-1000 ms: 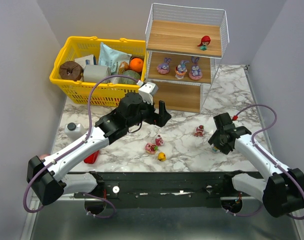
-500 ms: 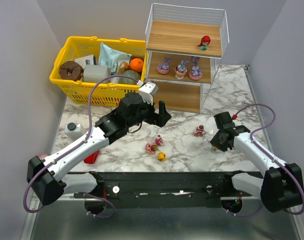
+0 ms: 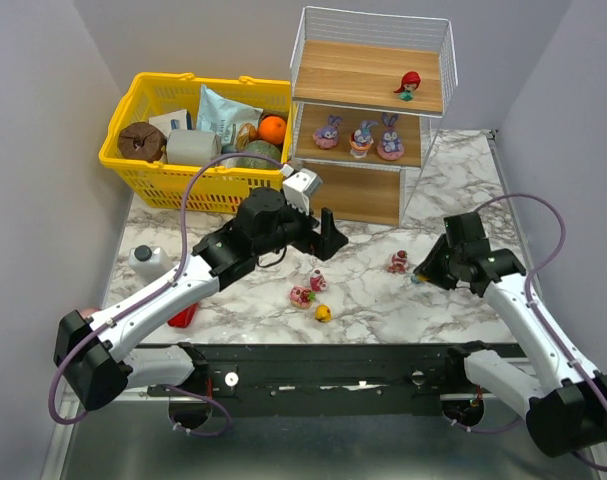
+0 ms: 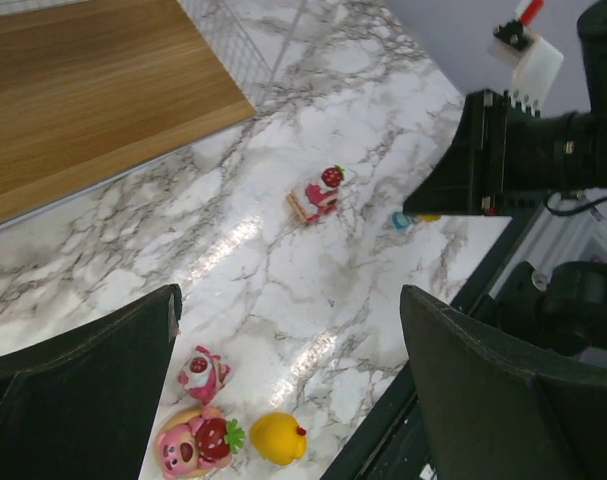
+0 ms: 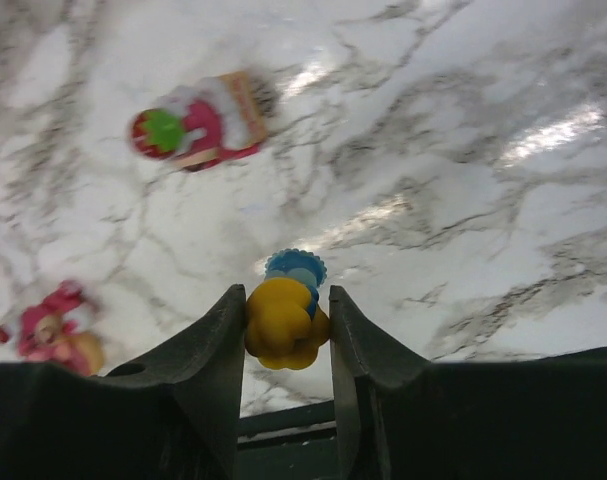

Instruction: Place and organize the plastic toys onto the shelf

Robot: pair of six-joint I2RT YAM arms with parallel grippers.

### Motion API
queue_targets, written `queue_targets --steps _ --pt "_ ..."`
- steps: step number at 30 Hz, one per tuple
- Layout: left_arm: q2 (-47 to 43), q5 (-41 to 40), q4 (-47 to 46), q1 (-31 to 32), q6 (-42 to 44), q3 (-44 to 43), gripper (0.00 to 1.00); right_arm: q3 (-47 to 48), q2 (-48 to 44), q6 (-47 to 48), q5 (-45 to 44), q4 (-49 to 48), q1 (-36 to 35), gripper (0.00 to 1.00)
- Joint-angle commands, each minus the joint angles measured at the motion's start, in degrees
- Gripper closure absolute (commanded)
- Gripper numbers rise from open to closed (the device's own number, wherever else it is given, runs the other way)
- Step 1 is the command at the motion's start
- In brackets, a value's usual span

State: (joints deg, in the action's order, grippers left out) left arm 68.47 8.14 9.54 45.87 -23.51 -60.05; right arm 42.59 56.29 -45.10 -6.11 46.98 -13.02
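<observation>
My right gripper is shut on a yellow-haired doll in a blue dress, held just above the marble top. My left gripper hangs open above the table in front of the shelf. A strawberry toy lies beside the right gripper. A small pink figure, a pink bear and a yellow toy lie below the left gripper. A red-haired doll stands on the top board. Three purple bunnies stand on the middle board.
A yellow basket full of groceries stands left of the shelf. A white bottle and a red object lie beside the left arm. A black rail runs along the table's near edge.
My right gripper has closed on the yellow-haired doll and risen off the table, moving a little toward the shelf. The left gripper has shifted slightly right.
</observation>
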Motion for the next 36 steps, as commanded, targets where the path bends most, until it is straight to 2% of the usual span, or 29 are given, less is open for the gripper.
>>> queue_targets --steps 1,5,10,17,23,26,27,31,36 --pt "1.5 14.1 -7.9 0.4 1.1 2.3 0.01 7.6 -3.5 2.9 14.9 3.9 0.4 0.96" --pt "4.2 22.1 -12.8 3.2 3.8 2.2 0.01 13.4 -3.8 3.9 25.2 3.7 0.2 0.96" --pt "9.2 24.7 -12.2 6.5 7.8 -2.2 0.03 19.2 -4.2 5.2 35.6 1.8 0.3 0.97" --pt "12.5 26.4 -13.4 7.1 8.5 -6.0 0.04 23.8 -3.9 6.7 40.3 1.9 0.3 0.97" --pt "13.3 22.9 -13.9 7.2 8.7 -6.1 0.07 23.3 -4.4 6.6 42.8 1.6 0.2 0.97" --pt "14.2 23.8 -14.6 7.3 8.6 -6.4 0.12 23.2 -4.6 6.5 43.7 1.4 0.2 0.97" --pt "14.5 24.3 -14.6 7.4 8.5 -6.7 0.17 23.1 -4.5 6.5 44.0 1.4 0.1 0.96" --pt "16.0 24.6 -14.5 7.6 8.6 -7.2 0.27 22.6 -4.6 6.9 44.8 1.4 0.1 0.96" --pt "16.8 23.8 -14.3 7.6 8.7 -7.7 0.35 21.5 -4.4 7.8 46.0 1.8 0.2 0.96"
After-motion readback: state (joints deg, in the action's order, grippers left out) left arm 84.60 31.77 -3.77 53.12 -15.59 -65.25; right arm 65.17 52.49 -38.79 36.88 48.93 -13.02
